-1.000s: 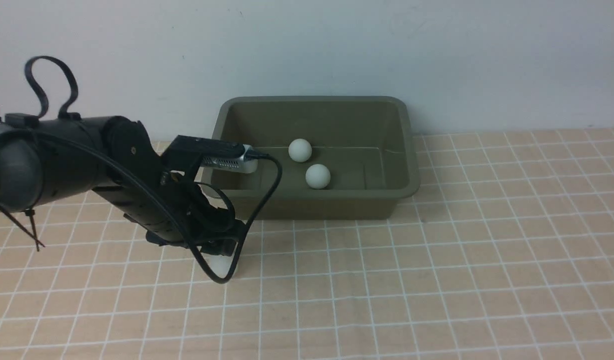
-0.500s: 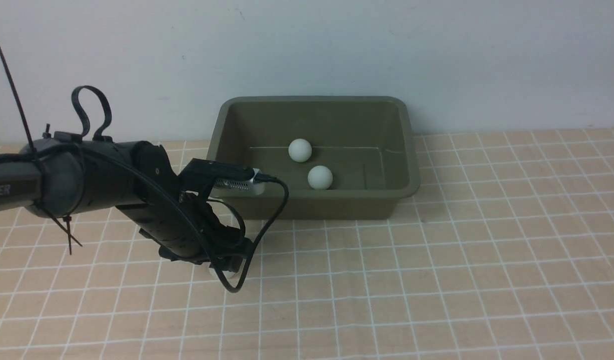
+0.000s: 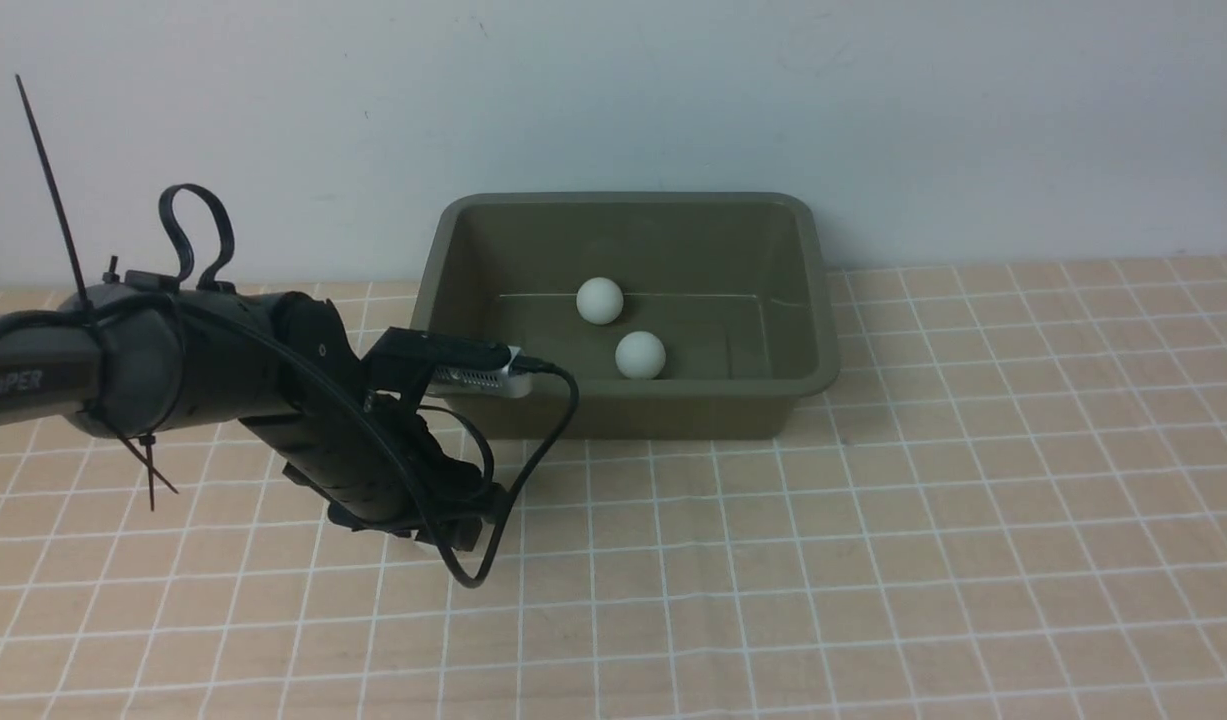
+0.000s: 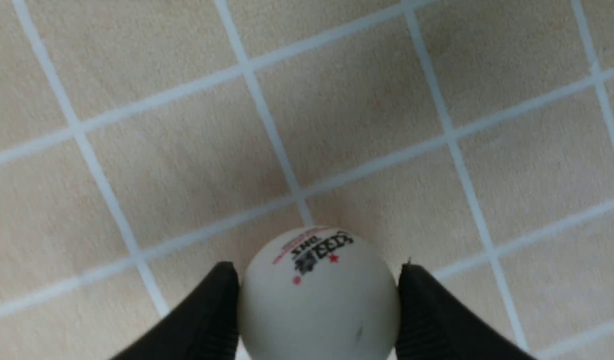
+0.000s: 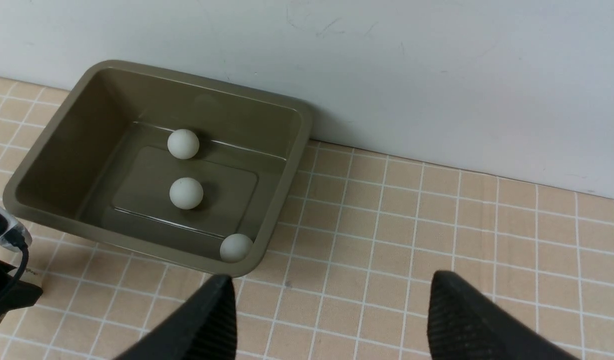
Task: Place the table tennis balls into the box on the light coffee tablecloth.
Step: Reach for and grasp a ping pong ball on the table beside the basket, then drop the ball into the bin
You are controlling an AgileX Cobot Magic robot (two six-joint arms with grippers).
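The olive-green box [image 3: 818, 300] stands at the back of the light coffee tablecloth [image 3: 873, 560]. Two white table tennis balls [image 3: 600, 300] [image 3: 640, 354] show inside it. The right wrist view shows the box [image 5: 71, 135] with three balls [image 5: 183, 144] [image 5: 186, 193] [image 5: 235, 247]. My left gripper [image 3: 453, 535] is down on the cloth, in front of the box's left corner. In the left wrist view it [image 4: 317, 267] is shut on a fourth ball [image 4: 319, 300] with a printed mark, fingers touching both sides. My right gripper [image 5: 332, 276] is open and empty above the cloth, out of the front view.
A white wall runs right behind the box. The left wrist camera and its black cable [image 3: 533, 440] hang close to the box's front left corner. Bare cloth lies to the right and in front of the box.
My left arm has dropped lower and shifted slightly right onto the ball. The ball showed under the gripper in the front view before and is now hidden by it.
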